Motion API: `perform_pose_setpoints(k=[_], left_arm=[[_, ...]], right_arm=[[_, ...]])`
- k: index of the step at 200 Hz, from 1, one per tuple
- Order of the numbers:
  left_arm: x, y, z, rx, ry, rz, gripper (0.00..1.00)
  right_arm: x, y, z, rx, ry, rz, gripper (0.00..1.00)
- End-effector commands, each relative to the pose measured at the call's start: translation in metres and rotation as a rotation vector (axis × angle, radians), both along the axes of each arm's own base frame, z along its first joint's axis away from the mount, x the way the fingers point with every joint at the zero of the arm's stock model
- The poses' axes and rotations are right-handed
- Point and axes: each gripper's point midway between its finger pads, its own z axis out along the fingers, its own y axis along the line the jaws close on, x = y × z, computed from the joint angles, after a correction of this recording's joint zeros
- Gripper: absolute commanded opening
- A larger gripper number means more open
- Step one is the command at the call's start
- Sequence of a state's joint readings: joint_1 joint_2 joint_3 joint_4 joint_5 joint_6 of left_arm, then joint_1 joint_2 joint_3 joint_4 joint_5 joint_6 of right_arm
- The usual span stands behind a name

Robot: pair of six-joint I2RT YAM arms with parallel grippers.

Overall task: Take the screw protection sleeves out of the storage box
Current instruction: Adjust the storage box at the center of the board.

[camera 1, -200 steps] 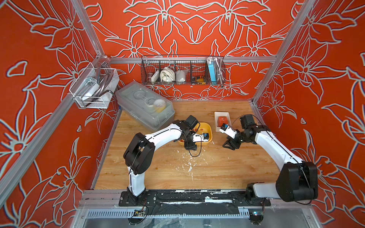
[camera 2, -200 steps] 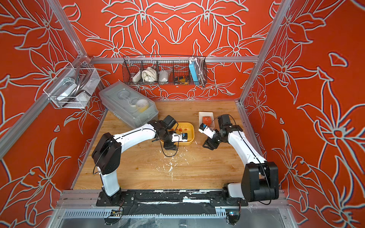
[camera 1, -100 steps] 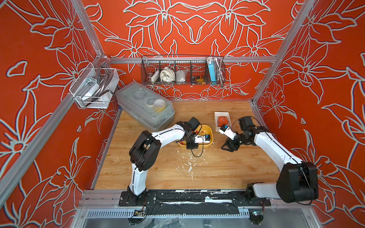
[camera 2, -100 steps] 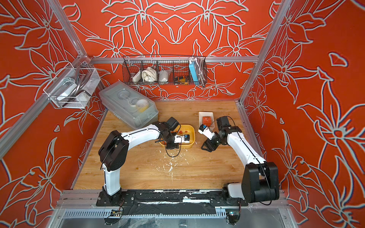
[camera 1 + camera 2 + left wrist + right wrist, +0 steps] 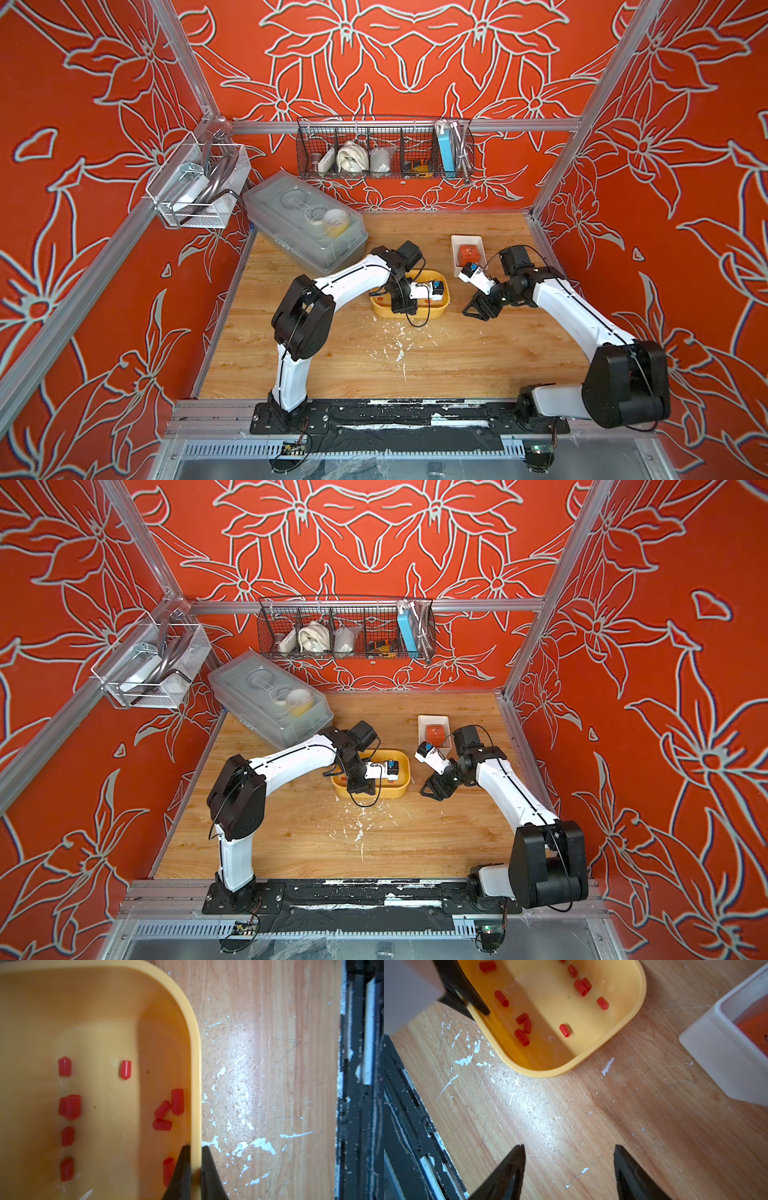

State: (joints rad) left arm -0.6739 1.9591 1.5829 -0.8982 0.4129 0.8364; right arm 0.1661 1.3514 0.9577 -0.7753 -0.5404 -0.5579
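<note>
1. In both top views: showing yellow tray [image 5: 432,312] sitting on table [image 5: 332,365], left gripper [image 5: 404,308] at its near edge.
2. Left wrist: pinching tray rim between nearly closed jaws; showing red sleeves [image 5: 125,1069] lying loose inside tray.
3. Right wrist: hovering right gripper [image 5: 569,1147] beside tray, jaws standing wide, holding nothing.

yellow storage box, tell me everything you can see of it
The storage box is a shallow, rounded-rectangle tray of smooth, glossy yellow plastic with a raised rim and rounded corners. It has no lid and rests on the wooden table, near the middle. Around ten small red screw protection sleeves lie scattered on its floor, some touching each other. The left gripper is shut on the long wall nearest the robot's base, one finger inside and one outside.
</note>
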Motion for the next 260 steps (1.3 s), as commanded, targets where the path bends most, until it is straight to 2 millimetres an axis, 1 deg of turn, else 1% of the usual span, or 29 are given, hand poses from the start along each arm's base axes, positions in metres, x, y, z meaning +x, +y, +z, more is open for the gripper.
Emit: perform_pose_setpoints(k=[1,47,90,117,152,169,196,230,260], left_arm=[[-0.021,0.004,0.015,-0.008,0.137,0.008,0.00],[-0.021,0.000,0.030,-0.043,0.217,0.026,0.00],[-0.018,-0.001,0.037,-0.050,0.248,0.024,0.00],[-0.015,-0.002,0.037,-0.050,0.259,0.025,0.00],[-0.013,-0.004,0.042,-0.067,0.270,0.025,0.00],[-0.010,-0.003,0.038,-0.056,0.260,0.024,0.00],[-0.001,-0.001,0.025,-0.021,0.224,0.033,0.00],[0.002,-0.003,0.023,-0.025,0.216,0.043,0.00],[0.007,-0.004,0.013,-0.025,0.190,0.057,0.00]], right_arm=[[-0.005,-0.001,-0.001,-0.014,-0.007,-0.005,0.67],[-0.002,-0.006,-0.002,-0.046,-0.033,-0.011,0.67],[-0.003,-0.005,-0.002,-0.040,-0.031,-0.005,0.67],[-0.002,-0.005,-0.003,-0.047,-0.033,-0.005,0.67],[-0.001,-0.006,-0.005,-0.054,-0.033,-0.005,0.67],[-0.001,-0.005,-0.006,-0.057,-0.032,-0.002,0.67],[-0.001,-0.006,-0.006,-0.066,-0.033,-0.002,0.67],[-0.001,-0.007,-0.010,-0.073,-0.029,-0.002,0.68],[0.001,-0.008,-0.012,-0.086,-0.029,-0.002,0.67]])
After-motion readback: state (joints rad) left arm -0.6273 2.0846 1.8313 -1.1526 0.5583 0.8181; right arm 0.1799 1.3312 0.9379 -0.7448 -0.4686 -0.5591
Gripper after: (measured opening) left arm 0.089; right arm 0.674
